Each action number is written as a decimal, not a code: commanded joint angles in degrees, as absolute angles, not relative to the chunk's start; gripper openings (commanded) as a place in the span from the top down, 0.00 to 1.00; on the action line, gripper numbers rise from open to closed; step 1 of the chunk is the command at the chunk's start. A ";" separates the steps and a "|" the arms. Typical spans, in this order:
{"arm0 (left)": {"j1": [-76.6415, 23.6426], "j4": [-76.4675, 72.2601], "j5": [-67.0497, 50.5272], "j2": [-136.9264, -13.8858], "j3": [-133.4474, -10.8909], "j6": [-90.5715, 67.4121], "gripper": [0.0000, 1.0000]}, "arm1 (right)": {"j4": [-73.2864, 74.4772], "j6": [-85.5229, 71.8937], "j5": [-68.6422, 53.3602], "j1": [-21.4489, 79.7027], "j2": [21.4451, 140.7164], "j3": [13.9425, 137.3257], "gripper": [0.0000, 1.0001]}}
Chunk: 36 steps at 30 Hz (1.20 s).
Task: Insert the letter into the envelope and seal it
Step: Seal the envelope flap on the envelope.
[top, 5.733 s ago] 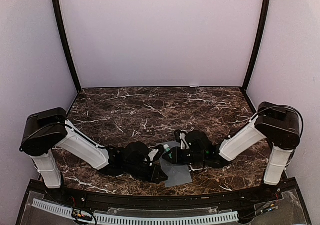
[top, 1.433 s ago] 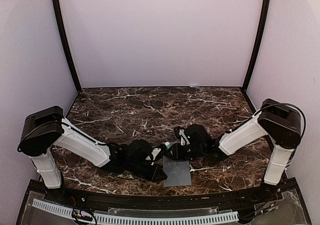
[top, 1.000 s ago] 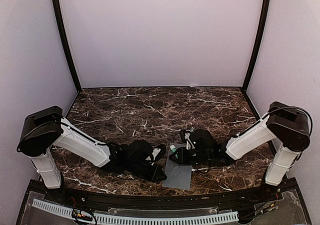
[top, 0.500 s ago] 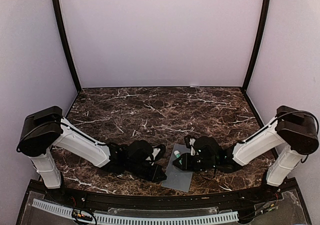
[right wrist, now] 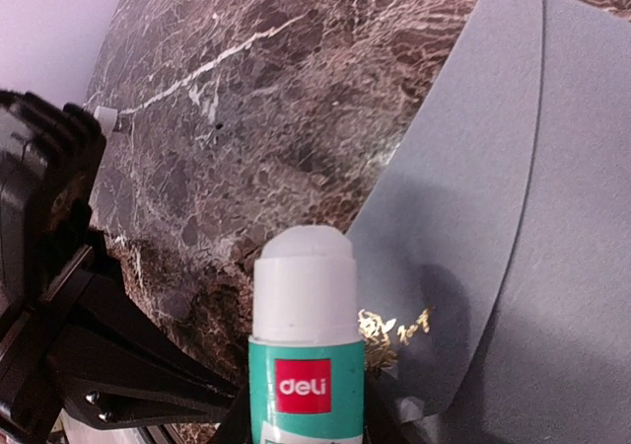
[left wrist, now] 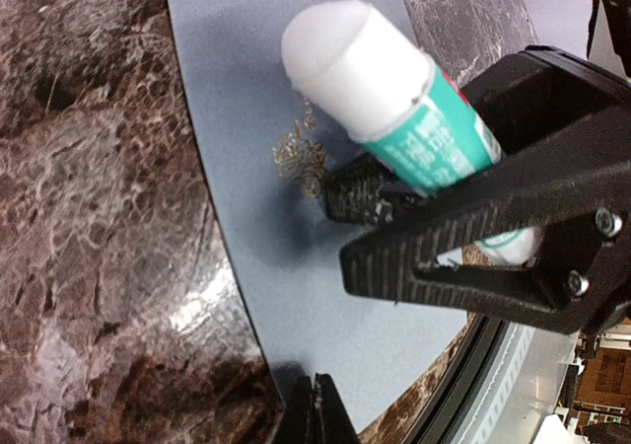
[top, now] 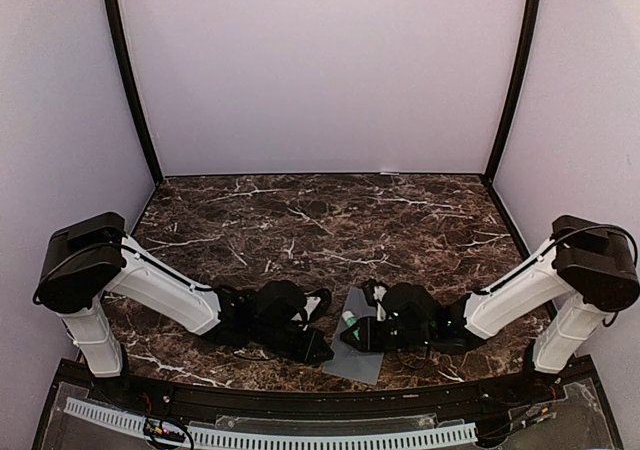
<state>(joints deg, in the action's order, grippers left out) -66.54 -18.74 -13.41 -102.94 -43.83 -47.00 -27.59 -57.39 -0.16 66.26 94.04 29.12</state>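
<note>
Right claw (right wrist: 304, 424) clamps a glue stick (right wrist: 304, 350) (white cap forward) over the envelope (right wrist: 552, 168); left claw (left wrist: 314, 409) is pinched shut.

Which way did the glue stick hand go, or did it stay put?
Yes, it moved: the right gripper with the glue stick slid toward the table's near edge.

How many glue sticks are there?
1. The glue stick sits in the right gripper, above the grey-blue envelope near the front of the table. Another could be hidden from view.
</note>
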 commanded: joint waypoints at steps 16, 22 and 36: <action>-66.58 -13.63 -11.30 -102.57 -43.60 -46.57 0.98 | -21.61 -60.91 3.79 68.99 94.27 26.31 1.00; -66.54 -13.38 -11.23 -102.57 -43.68 -46.50 0.98 | -21.99 -60.29 3.60 66.86 94.66 25.92 1.00; -66.55 -13.26 -11.44 -102.74 -43.77 -46.39 0.98 | -21.69 -56.43 1.62 60.81 95.16 26.40 1.00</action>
